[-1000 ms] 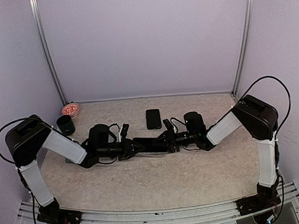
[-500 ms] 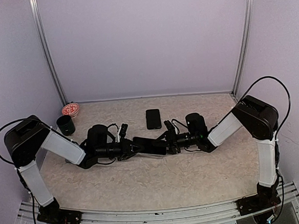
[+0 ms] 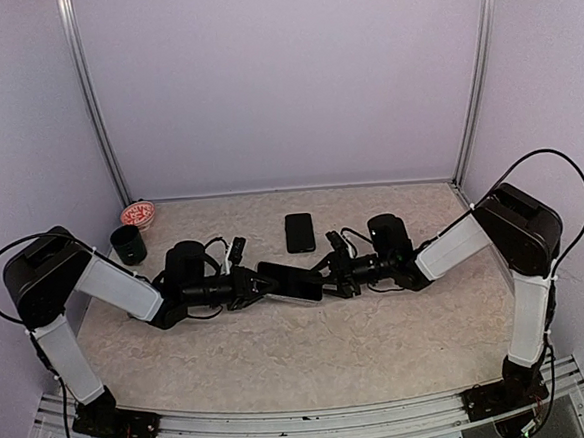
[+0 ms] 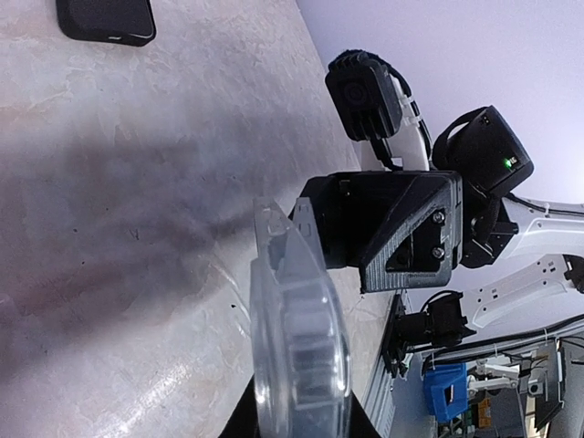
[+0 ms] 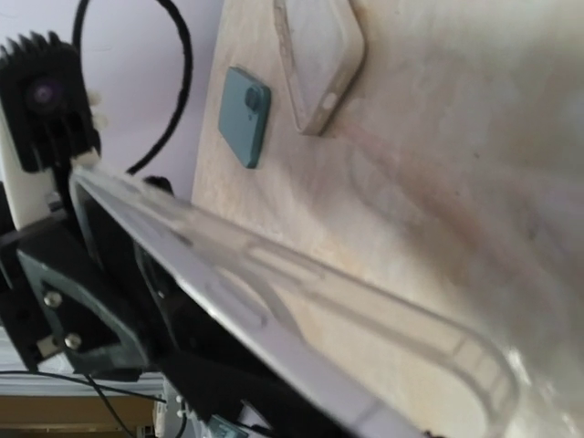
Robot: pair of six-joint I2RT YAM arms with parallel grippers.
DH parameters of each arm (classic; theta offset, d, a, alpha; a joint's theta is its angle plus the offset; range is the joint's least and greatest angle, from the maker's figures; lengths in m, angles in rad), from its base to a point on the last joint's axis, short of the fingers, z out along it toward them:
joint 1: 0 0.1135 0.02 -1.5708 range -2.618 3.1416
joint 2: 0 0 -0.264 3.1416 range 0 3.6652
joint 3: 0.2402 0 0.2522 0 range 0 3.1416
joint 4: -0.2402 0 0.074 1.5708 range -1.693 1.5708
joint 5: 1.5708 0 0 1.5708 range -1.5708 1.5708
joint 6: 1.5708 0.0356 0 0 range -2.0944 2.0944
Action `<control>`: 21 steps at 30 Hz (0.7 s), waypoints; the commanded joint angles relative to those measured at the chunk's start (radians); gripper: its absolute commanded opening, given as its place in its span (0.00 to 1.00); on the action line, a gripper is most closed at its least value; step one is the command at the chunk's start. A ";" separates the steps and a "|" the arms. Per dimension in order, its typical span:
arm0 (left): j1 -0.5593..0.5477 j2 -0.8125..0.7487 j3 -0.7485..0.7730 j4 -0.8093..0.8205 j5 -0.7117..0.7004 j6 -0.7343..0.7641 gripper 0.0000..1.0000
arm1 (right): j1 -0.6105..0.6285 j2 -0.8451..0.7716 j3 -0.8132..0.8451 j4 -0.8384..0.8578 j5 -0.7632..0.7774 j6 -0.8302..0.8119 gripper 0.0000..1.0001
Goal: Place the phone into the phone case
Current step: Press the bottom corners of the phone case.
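The phone (image 3: 299, 233) is a black slab in the phone case, held between the two grippers; another lies flat on the table just beyond and also shows in the left wrist view (image 4: 105, 18). The phone case (image 3: 294, 282) is clear plastic and is held above the table, seen edge-on in the left wrist view (image 4: 294, 310). My left gripper (image 3: 263, 283) is shut on its left end, with the pads (image 4: 315, 365) showing through the plastic. My right gripper (image 3: 328, 275) stands open at the case's right end. In the right wrist view the case (image 5: 301, 310) crosses diagonally.
A black cup (image 3: 128, 244) and a red-and-white bowl (image 3: 137, 215) stand at the back left. In the right wrist view a pale flat case-like piece (image 5: 319, 46) and a small blue-grey slab (image 5: 245, 114) lie on the table. Walls close in three sides.
My right gripper has opened wider and drawn back a little to the right. The left gripper has kept its hold on the case and shifted slightly left.
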 commanded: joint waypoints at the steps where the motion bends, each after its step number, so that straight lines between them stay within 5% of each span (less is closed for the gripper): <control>1: 0.019 -0.046 -0.007 0.056 0.006 0.029 0.16 | -0.015 -0.052 -0.024 -0.068 -0.006 -0.046 0.58; 21: 0.058 -0.128 -0.029 0.070 0.047 0.050 0.12 | -0.035 -0.177 -0.061 -0.216 -0.016 -0.179 0.58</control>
